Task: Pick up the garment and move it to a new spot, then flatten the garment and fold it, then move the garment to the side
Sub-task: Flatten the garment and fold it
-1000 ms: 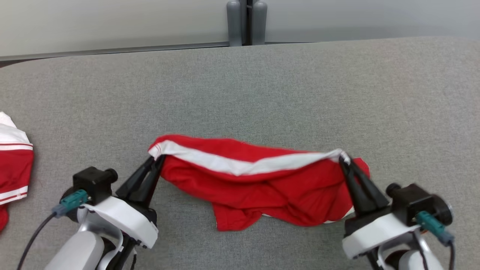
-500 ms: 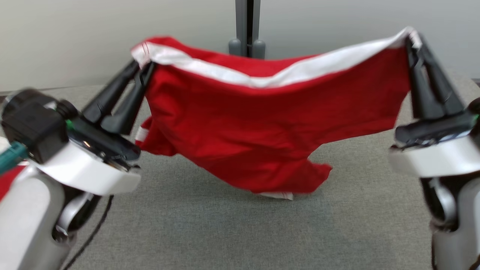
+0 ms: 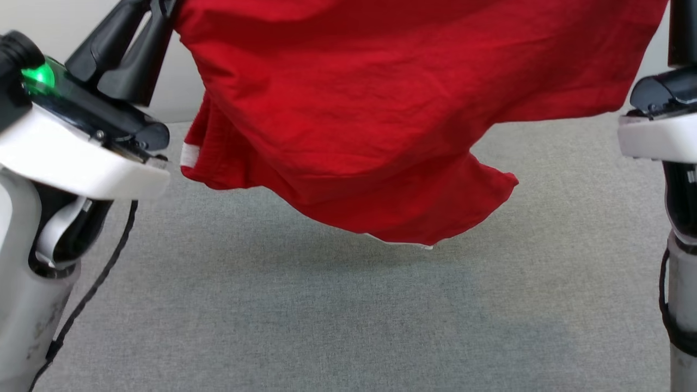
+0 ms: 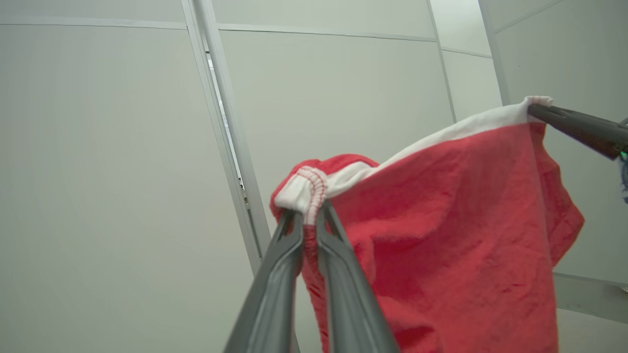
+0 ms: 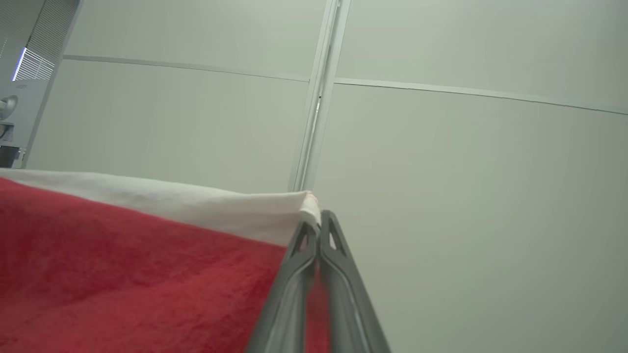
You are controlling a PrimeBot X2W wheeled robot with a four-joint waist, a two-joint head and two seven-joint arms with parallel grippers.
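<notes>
Garment (image 3: 348, 109), red, with a white band (image 5: 171, 201) along its upper edge: it is hanging in the air above the grey surface (image 3: 272, 337), stretched between your two arms. Its lowest fold (image 3: 414, 228) is appearing to float clear of the top and is casting a soft shadow beneath. Left hand (image 4: 309, 214): its fingers are pinching together on the gathered white corner of the band. Right hand (image 5: 317, 221): its fingers are pressing shut on the opposite end of the same band. Handling: the cloth is sagging and rippling between the two grips, so you are dealing with something light, soft and limp. It is likely to swing, but unlikely to slip much given the hem bunched in each pinch. Hold points: the two band corners you are gripping are looking like the right ones, since they are letting the body hang open for laying flat. Caution: a side flap (image 3: 189, 155) with white trim is folding under near the left arm and may be needing a smoothing pass once down.
</notes>
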